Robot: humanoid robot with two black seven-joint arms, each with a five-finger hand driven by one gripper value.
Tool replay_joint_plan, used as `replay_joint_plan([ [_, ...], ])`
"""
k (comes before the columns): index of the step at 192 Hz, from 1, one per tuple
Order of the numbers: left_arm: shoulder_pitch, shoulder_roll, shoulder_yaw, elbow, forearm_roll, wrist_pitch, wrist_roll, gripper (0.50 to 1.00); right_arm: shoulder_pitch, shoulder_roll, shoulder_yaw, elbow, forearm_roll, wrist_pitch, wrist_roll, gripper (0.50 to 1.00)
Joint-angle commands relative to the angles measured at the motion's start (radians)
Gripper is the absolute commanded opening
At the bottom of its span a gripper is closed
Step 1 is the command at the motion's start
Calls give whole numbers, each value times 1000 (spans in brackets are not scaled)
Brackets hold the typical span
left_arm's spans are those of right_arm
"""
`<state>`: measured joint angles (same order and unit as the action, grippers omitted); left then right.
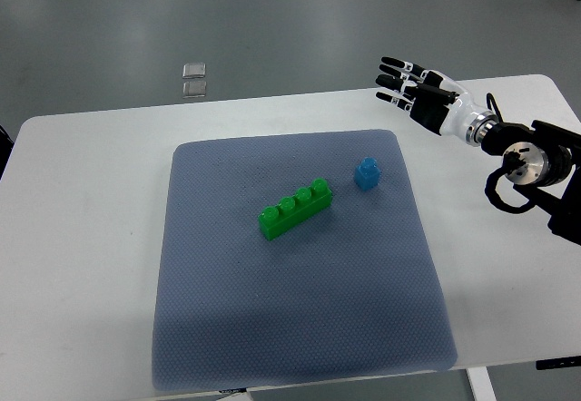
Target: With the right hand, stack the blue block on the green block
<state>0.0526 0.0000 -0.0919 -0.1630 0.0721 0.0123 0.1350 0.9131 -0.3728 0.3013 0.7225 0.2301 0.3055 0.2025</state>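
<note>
Right hand (410, 88): fingers spread, grasping nothing, above the counter's (91, 201) far right part.
Blue block (367, 174): upright on the grey mat (300, 328), just right of the green block (294, 209), apart.

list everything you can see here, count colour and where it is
green block: one, green, four studs in a row, lying diagonally near the middle of the mat
blue block: one, blue, small with a single stud, on the mat just right of the green block's upper end, not touching it
mat: one, grey-blue, spread over the middle of the table
table: one, white, under everything
clear squares: two, transparent, on the grey floor beyond the table's far edge
right hand: one, black and white, fingers spread, holding nothing, above the table's far right corner, up and right of the blue block
</note>
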Motion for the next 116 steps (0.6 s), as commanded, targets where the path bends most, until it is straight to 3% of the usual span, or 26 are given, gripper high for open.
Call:
replay_joint_plan([
  [1, 0, 0, 1, -3, 0, 1, 0, 1000, -3, 0, -1, 0, 0, 1, 0, 926],
  [82, -13, 0, 4, 8, 0, 1, 0, 1000, 0, -8, -7, 0, -9, 0, 0, 926],
  [116, -13, 0, 1, 3, 0, 3, 0, 1000, 0, -15, 2, 0, -130, 23, 9, 926],
])
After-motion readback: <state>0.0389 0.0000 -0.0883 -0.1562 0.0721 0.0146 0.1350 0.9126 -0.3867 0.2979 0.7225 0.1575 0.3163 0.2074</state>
